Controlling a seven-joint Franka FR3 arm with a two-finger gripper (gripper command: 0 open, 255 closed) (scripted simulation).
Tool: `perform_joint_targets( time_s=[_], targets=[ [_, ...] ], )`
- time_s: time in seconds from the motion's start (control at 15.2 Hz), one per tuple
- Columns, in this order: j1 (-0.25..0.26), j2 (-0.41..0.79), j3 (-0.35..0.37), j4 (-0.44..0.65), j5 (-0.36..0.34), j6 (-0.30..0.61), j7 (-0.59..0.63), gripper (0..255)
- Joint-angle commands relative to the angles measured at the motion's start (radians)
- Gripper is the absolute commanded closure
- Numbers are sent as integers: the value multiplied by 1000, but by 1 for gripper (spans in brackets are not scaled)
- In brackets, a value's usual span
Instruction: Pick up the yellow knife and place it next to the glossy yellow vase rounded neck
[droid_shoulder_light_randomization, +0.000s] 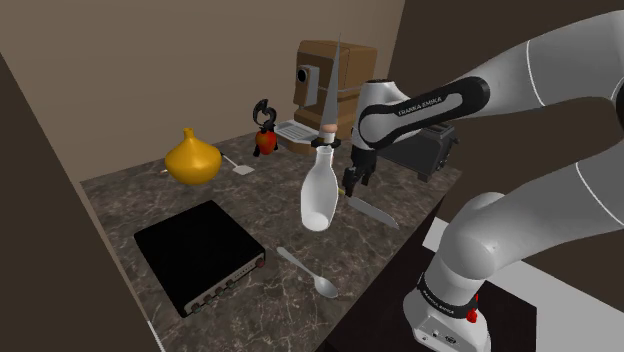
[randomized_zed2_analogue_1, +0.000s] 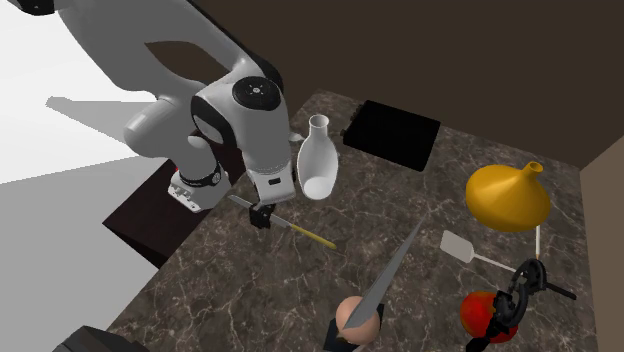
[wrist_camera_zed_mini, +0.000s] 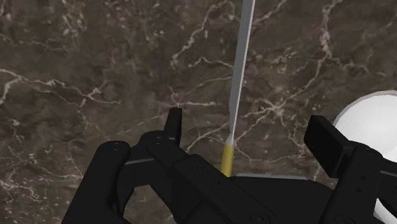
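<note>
The knife (randomized_zed2_analogue_1: 308, 235) lies flat on the dark marble counter (randomized_zed2_analogue_1: 420, 290), with a thin yellow handle and a grey blade (wrist_camera_zed_mini: 238, 70). My gripper (wrist_camera_zed_mini: 250, 133) hovers just above it, open, near where blade meets handle (wrist_camera_zed_mini: 227, 159). The knife runs between the fingers, closer to one fingertip (wrist_camera_zed_mini: 173, 124), and neither touches it. In the shoulder view the gripper (droid_shoulder_light_randomization: 352, 185) hangs beside the blade (droid_shoulder_light_randomization: 372, 210). The glossy yellow vase (droid_shoulder_light_randomization: 190, 158), squat with a narrow neck, stands near the wall, far from the knife; it also stands at the second exterior view's right (randomized_zed2_analogue_1: 507, 195).
A white bottle-shaped vase (droid_shoulder_light_randomization: 320, 195) stands right beside my gripper. A black flat box (droid_shoulder_light_randomization: 200, 255), a spoon (droid_shoulder_light_randomization: 308, 272), a white spatula (randomized_zed2_analogue_1: 470, 248), a red object (droid_shoulder_light_randomization: 265, 140), a black toaster (droid_shoulder_light_randomization: 430, 150) and a brown machine (droid_shoulder_light_randomization: 325, 85) share the counter.
</note>
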Motion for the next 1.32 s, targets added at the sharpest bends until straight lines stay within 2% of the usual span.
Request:
perform_joint_targets(
  time_s=[0.0, 0.46, 0.99, 1.06, 1.25],
  targets=[
    [-2, 31, 1, -18, -4, 48, 8, 0],
    [-1, 101, -6, -66, -7, 165, 7, 0],
    [-1, 101, -6, -66, -7, 165, 7, 0],
    [-1, 101, -6, -66, -7, 165, 7, 255],
    [-1, 101, -6, -66, -7, 165, 7, 255]
  ],
)
